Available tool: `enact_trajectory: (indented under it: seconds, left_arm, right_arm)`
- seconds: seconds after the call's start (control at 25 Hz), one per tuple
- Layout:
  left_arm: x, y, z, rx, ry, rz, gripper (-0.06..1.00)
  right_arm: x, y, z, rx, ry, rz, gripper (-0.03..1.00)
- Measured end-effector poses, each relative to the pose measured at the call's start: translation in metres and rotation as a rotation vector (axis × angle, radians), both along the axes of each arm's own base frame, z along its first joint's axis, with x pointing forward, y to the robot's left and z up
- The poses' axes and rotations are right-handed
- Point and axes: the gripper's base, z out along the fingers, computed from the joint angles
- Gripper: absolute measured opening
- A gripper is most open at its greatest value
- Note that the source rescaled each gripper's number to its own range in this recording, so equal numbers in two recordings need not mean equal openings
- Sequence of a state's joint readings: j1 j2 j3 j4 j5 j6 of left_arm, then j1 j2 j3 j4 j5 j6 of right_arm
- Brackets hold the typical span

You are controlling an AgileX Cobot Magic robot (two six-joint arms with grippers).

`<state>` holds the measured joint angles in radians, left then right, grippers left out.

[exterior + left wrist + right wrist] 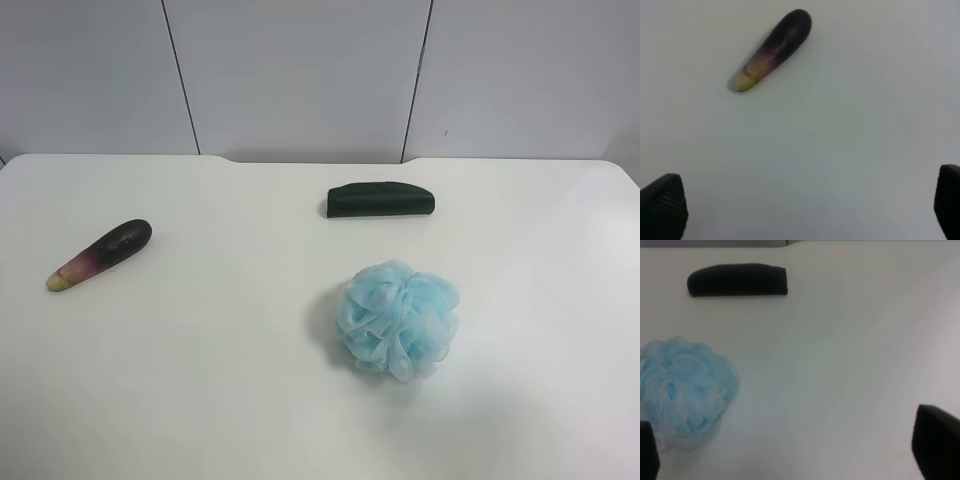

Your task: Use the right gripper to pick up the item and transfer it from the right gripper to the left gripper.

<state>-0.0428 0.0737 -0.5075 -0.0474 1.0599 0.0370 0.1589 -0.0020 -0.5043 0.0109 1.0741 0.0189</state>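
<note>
The item, a small eggplant-like object (101, 254), dark purple fading to pink with a pale yellow-green tip, lies on the white table at the exterior high view's left. It also shows in the left wrist view (773, 48). No arm shows in the exterior high view. The left gripper (810, 210) is open and empty, its two black fingertips far apart, well short of the item. The right gripper (790, 452) is open and empty, its black fingertips wide apart, with the blue pouf by one of them. The item does not show in the right wrist view.
A fluffy light-blue bath pouf (399, 319) sits near the table's middle and also shows in the right wrist view (684, 387). A dark green oblong case (381, 200) lies behind it and shows in the right wrist view (738, 280). A grey panelled wall (300, 70) backs the table.
</note>
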Motion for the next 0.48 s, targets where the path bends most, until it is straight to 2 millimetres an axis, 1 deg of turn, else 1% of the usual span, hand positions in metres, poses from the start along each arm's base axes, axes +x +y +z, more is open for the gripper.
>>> enact_trajectory:
  seconds: [0.2,0.36,0.48]
  left_arm:
    - [-0.002,0.0,0.0,0.0,-0.019,0.088,1.0]
    - [-0.011,0.0,0.0,0.0,-0.078,0.09,1.0]
    - [-0.012,0.0,0.0,0.0,-0.08,0.09,1.0]
  right_arm:
    - [0.0,0.0,0.0,0.0,0.0,0.0,1.0]
    - [0.0,0.0,0.0,0.0,0.0,0.0,1.0]
    - [0.0,0.0,0.0,0.0,0.0,0.0,1.0]
